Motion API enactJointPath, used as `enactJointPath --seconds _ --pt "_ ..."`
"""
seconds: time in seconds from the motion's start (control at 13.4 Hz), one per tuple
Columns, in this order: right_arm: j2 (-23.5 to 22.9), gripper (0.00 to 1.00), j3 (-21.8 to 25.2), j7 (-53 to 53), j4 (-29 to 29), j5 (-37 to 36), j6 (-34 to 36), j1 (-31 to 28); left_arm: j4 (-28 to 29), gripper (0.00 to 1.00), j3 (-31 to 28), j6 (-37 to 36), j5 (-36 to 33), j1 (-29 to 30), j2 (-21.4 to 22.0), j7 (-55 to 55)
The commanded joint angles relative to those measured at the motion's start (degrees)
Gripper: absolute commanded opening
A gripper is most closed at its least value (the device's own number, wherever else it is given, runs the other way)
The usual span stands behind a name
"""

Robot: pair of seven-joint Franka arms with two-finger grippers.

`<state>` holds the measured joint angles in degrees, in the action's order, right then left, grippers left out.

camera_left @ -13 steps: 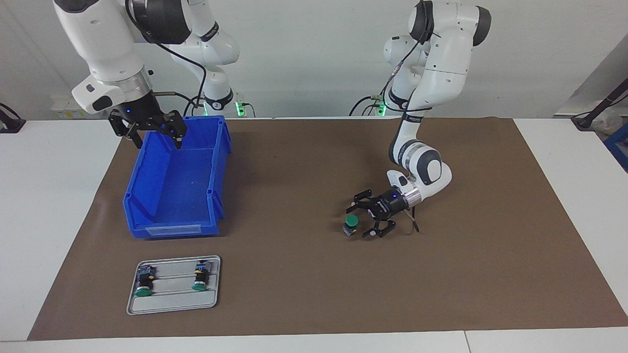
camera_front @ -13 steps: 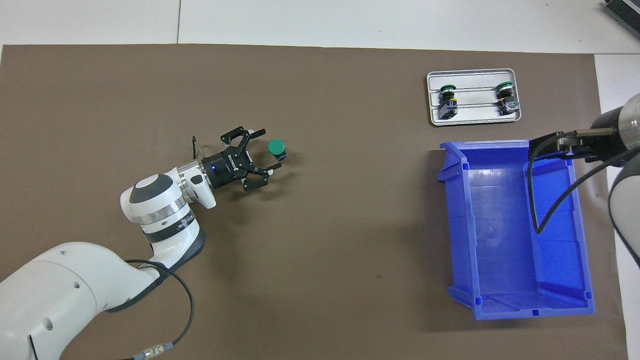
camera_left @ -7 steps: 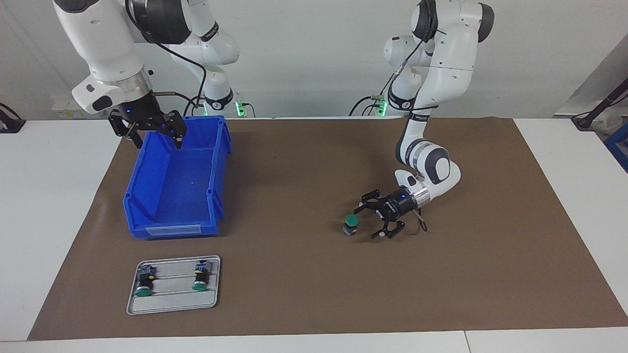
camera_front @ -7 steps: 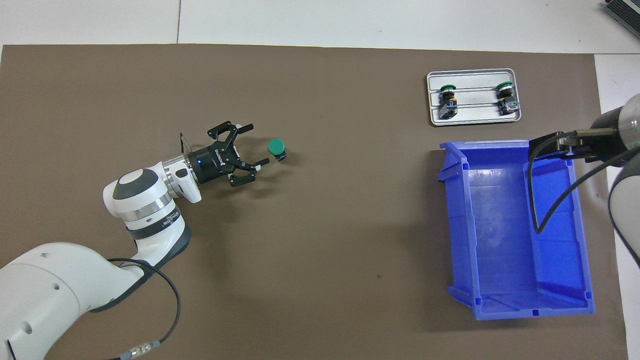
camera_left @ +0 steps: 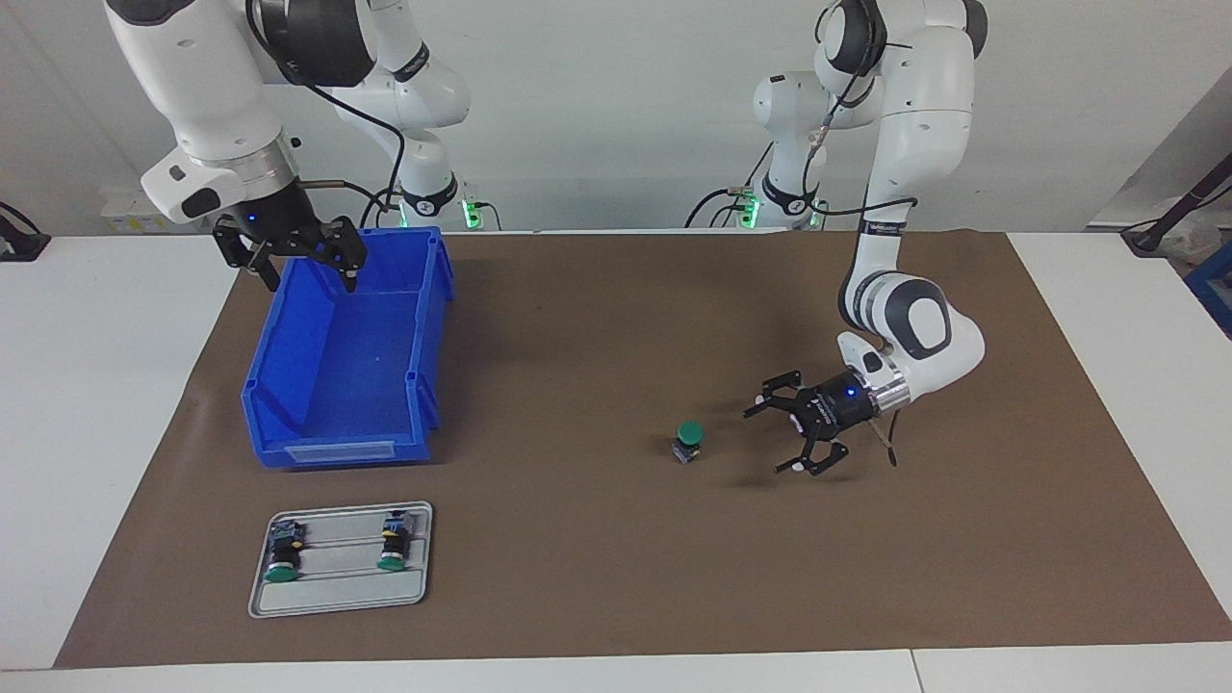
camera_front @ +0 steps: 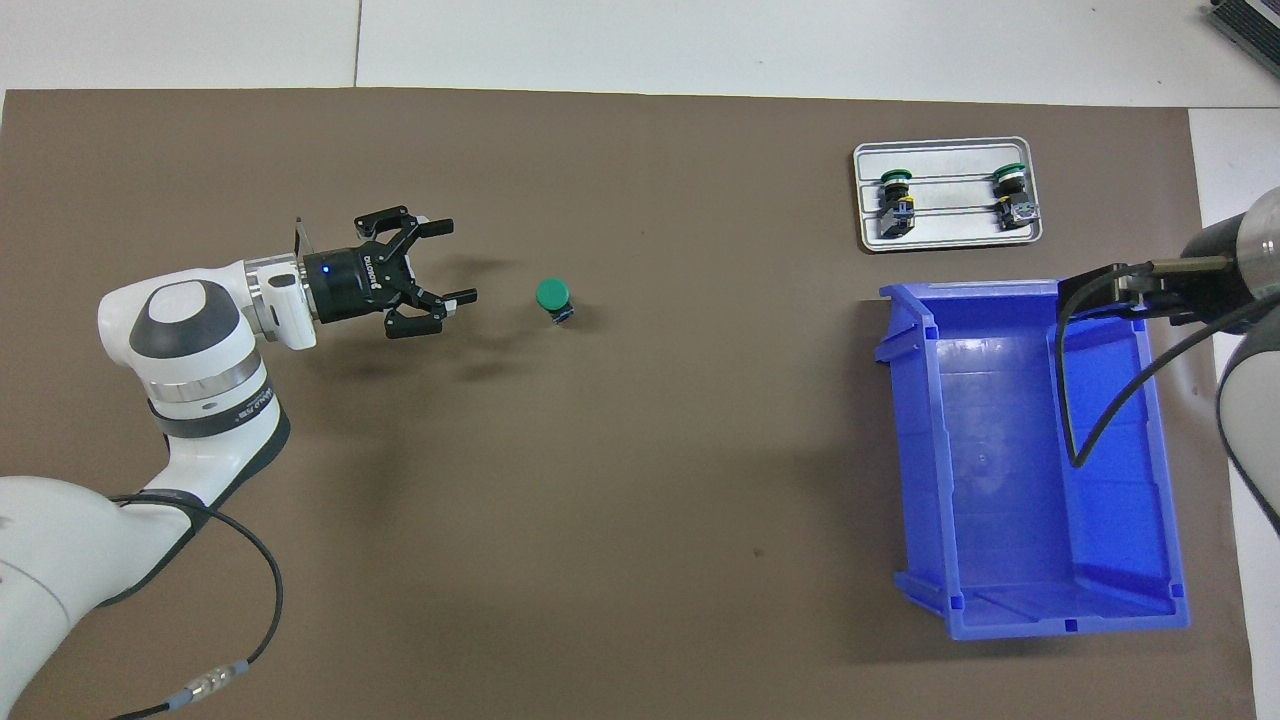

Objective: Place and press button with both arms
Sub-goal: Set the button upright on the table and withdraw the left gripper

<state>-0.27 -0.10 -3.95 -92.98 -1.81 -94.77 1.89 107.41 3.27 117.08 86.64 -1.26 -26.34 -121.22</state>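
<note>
Green-capped, the push-button [camera_left: 687, 441] is seen upright on the brown mat [camera_front: 640, 560], free of both grippers. It lies at three o'clock of the left gripper [camera_front: 445, 262] in the overhead view, near its open jaws. The right gripper [camera_left: 306, 274], also open, waits over the blue bin [camera_left: 289, 423], well apart.

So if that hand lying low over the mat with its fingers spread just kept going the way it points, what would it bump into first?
Most likely the green button standing alone on the brown mat. The left hand, open, aims roughly at it, perhaps slightly off line. Nothing else lies between them.

My arms [camera_left: 910, 115] are glossy white with dark grey joint caps and silver wrist rings; black cables loop along them, and my black grippers [camera_front: 440, 262] show blue lights.
</note>
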Motion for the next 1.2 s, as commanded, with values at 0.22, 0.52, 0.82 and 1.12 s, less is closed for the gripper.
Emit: enactJointPath --seconds 0.22,0.52,0.82,1.12 --pt "0.2 1.00 -0.2 1.2 -0.2 1.0 0.5 -0.3 -7.5 0.97 0.0 -2.6 -17.7 2.8 1.6 18.4" --pt "0.2 1.00 -0.1 1.2 -0.2 1.0 0.6 -0.3 -14.2 0.92 -0.2 -3.5 -31.7 2.2 1.6 32.5" --pt "0.2 1.00 -0.2 1.2 -0.1 1.0 0.6 -0.3 -17.7 0.91 0.2 -3.9 -44.7 0.5 3.4 46.5" --pt "0.2 1.00 -0.1 1.2 -0.2 1.0 0.6 -0.3 -20.0 0.88 0.2 -6.7 -59.8 -2.9 5.4 66.2"
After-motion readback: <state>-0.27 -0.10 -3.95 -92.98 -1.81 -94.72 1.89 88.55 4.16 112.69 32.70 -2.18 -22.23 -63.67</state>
